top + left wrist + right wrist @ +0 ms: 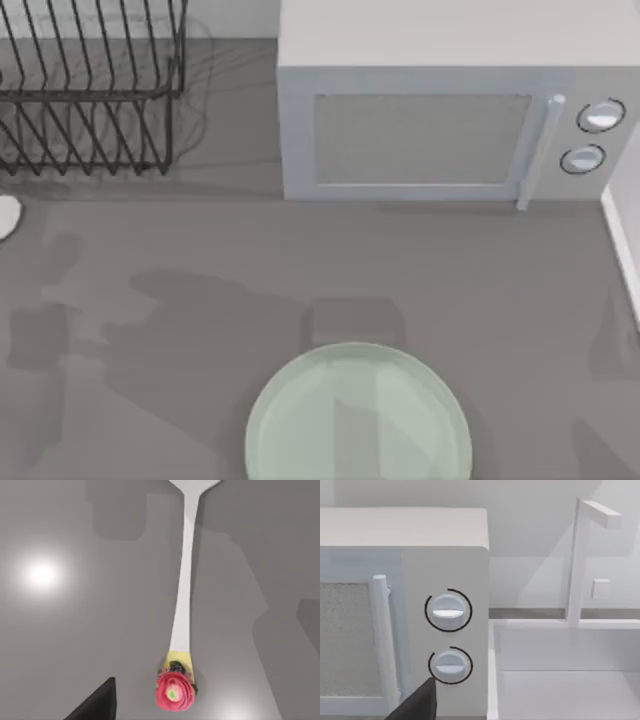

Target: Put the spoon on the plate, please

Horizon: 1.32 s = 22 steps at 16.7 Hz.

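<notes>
The white spoon (pixel 182 595) lies flat on the grey table in the left wrist view, its red-pink and yellow ornament (pixel 175 690) nearest the camera. A dark part of my left gripper (pixel 95 705) shows beside the ornament, apart from it and holding nothing. In the top view a white bit of the spoon (pixel 6 216) peeks in at the left edge. The pale mint-green plate (pixel 358 420) sits at the front middle of the table with nothing on it. A dark part of my right gripper (pixel 417 705) hangs in front of the microwave's lower knob (pixel 450 664).
A grey microwave (pixel 440 120) stands at the back right, door shut. A black wire dish rack (pixel 90 85) is at the back left. A white sink and tap (pixel 580 565) adjoin the microwave on the right. Bare table lies between the spoon and the plate.
</notes>
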{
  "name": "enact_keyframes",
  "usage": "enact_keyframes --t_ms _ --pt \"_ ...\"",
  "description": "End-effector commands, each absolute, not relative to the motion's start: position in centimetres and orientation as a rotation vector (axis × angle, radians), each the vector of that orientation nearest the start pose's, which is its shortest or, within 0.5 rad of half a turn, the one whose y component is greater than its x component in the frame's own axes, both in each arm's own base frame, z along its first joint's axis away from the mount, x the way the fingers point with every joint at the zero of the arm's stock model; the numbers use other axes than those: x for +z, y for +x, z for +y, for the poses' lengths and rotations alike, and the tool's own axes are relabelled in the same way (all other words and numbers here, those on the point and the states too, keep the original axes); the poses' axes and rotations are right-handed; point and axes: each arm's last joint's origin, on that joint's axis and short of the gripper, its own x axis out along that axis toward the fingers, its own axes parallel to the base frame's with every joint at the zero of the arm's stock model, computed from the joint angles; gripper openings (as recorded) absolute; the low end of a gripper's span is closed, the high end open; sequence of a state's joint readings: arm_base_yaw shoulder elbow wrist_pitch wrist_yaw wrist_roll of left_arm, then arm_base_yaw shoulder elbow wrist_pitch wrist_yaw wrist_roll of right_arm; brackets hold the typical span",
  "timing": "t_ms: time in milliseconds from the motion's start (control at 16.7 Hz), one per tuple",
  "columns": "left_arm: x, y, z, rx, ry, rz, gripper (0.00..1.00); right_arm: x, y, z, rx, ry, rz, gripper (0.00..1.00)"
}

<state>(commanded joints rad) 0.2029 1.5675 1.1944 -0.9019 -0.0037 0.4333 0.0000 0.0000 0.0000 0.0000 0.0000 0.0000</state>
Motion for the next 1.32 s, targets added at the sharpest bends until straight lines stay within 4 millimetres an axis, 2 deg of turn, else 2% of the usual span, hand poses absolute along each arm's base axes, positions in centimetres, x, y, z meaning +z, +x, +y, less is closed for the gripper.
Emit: enact_keyframes --t_ms 180,420,960,1080,1320 --pt "21.5 33.2 8.1 -0.158 0.237 1.438 1.0 16.0 10.6 -0.1 0.0 0.0 0.0 1.0" --pt "19.6 35.9 9.7 -0.212 0.228 1.547 1.0 16.0 10.6 -0.1 0.0 0.0 0.0 1.0" --pt "18.7 36.4 9.8 -0.224 0.227 1.565 1.0 16.0 10.6 -0.1 0.0 0.0 0.0 1.0" --pt "17.0 36.5 9.9 -0.223 0.225 1.566 1.0 16.0 10.6 -0.1 0.0 0.0 0.0 1.0" --pt "12.0 36.7 10.0 -0.219 0.228 1.556 1.0 16.0 10.6 -0.1 0.0 0.0 0.0 1.0"
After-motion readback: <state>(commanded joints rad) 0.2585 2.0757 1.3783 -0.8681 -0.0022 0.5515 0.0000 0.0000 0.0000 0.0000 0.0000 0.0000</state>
